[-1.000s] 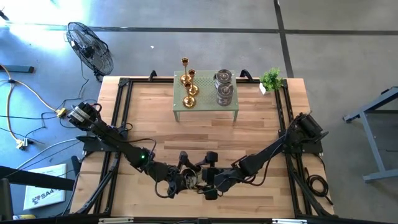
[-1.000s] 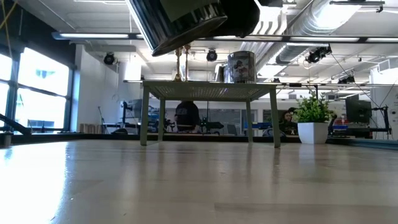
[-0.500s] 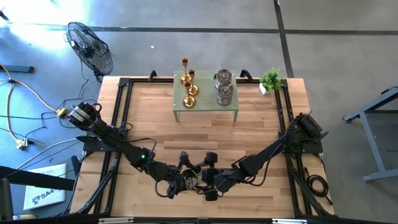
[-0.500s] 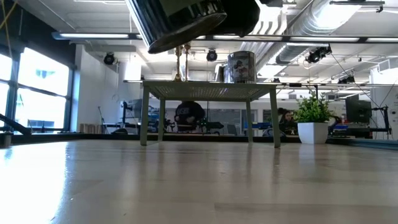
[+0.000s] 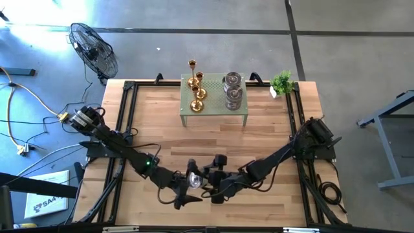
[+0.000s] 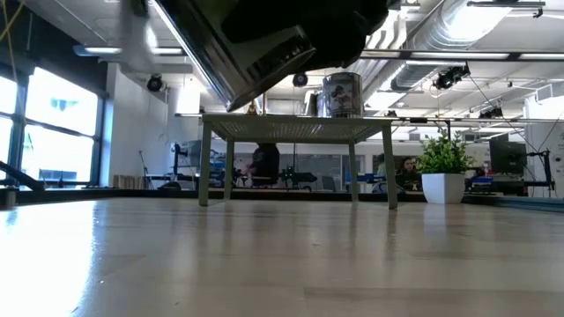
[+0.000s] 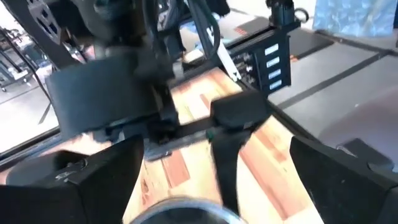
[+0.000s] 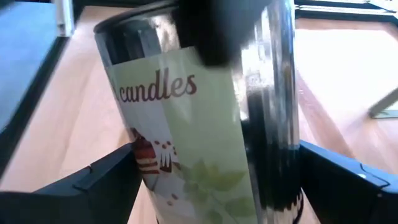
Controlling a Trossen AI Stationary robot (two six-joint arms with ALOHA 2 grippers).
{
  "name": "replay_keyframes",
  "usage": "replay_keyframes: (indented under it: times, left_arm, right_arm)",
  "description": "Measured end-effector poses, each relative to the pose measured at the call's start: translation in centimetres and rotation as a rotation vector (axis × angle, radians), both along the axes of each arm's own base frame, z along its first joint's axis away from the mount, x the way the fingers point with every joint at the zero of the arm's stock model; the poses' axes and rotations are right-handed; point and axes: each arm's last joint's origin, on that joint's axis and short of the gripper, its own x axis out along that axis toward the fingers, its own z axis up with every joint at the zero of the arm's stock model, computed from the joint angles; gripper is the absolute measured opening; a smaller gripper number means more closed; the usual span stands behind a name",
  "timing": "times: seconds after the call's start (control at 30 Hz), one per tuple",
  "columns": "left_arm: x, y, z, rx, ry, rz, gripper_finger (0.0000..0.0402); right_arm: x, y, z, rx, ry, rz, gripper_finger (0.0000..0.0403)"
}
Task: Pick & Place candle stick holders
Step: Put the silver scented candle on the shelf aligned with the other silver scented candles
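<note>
A silver-grey jar-like holder with a "candles" label is in the air above the table's near middle, between my two grippers. My right gripper is shut on it. My left gripper stands open at the jar's other side, and the jar's rim shows between its fingers. Two more silver holders and three gold holders stand on the small green shelf table at the far middle. My right gripper pinches the jar's round wall between its two fingers, one on each opposite side, lying across the jar. The jar is lifted clear of the table and tilted. My left gripper: I cannot tell whether its fingers touch the jar; a dark part crosses the jar's far end.
A small potted plant stands at the far right, beside the shelf table. Black rails run along the table's left and right sides. Bare wood lies between the shelf and the grippers.
The jar, already slanted, has tipped somewhat further and gone slightly toward the far edge; its shiny end now shows from above. My left gripper has turned about beside it. My right gripper has stayed on the jar.
</note>
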Motion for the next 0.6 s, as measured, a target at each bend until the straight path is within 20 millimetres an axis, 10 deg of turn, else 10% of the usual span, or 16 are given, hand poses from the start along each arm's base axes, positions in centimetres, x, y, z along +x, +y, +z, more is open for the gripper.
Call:
replay_keyframes:
  times: [0.6]
  left_arm:
    - [-7.1,-2.4,6.3,0.045,-0.194,0.056,0.0399]
  right_arm:
    - [-2.8,1.3,1.3,-0.163,0.003,-0.143,0.0369]
